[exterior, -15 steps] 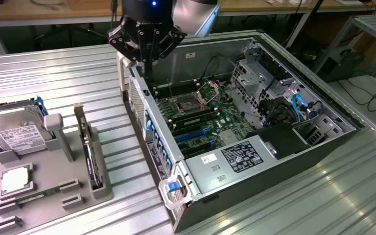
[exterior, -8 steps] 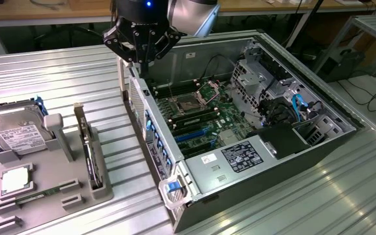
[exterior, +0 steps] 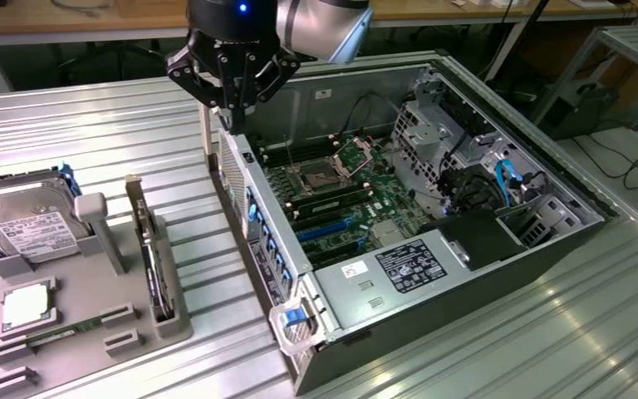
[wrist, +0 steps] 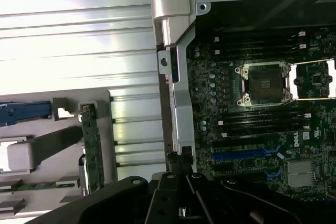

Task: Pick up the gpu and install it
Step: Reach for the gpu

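Green gpu (wrist: 93, 150), grey holder (exterior: 97, 287), black claw (exterior: 233, 116), blue slots (exterior: 321, 230) on the dark-green motherboard (exterior: 391, 195).

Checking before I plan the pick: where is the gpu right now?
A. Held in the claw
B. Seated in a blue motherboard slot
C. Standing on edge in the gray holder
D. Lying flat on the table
C: the gpu stands on edge in a slot of the gray holder, while the claw is shut on nothing above the computer case.
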`<state>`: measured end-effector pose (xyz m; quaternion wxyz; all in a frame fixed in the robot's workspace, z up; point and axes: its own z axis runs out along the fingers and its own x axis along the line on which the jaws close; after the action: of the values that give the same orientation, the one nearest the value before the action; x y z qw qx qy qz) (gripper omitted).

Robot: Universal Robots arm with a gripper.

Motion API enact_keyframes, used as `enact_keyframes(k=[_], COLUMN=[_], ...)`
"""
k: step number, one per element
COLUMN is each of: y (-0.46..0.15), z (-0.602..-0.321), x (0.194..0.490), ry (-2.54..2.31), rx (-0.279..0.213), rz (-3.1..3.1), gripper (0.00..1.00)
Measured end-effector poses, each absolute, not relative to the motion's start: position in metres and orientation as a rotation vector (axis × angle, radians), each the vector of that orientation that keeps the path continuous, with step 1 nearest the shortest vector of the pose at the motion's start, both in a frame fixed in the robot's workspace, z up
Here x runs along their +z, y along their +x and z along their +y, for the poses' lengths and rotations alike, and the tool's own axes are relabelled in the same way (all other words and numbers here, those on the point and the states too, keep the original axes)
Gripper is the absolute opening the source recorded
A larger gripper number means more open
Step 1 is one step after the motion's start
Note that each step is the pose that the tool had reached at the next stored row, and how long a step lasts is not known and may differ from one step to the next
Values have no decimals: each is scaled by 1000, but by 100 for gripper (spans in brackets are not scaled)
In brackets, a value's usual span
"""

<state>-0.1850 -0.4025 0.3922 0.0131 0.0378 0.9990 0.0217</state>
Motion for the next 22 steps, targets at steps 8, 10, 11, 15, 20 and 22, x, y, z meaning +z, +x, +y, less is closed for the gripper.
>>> enact_keyframes(k=[8,10,11,15,20,22], y=[-194,-195,-197,-202,-211,-214], z=[-403,-403,-404,-404,-405,-405], x=[392,392,392,392,392,392], ry=[118,118,118,118,118,118], rx=[68,68,68,68,68,68], rz=[3113,3113,3113,3113,3113,3113], gripper=[11,11,11,11,11,11])
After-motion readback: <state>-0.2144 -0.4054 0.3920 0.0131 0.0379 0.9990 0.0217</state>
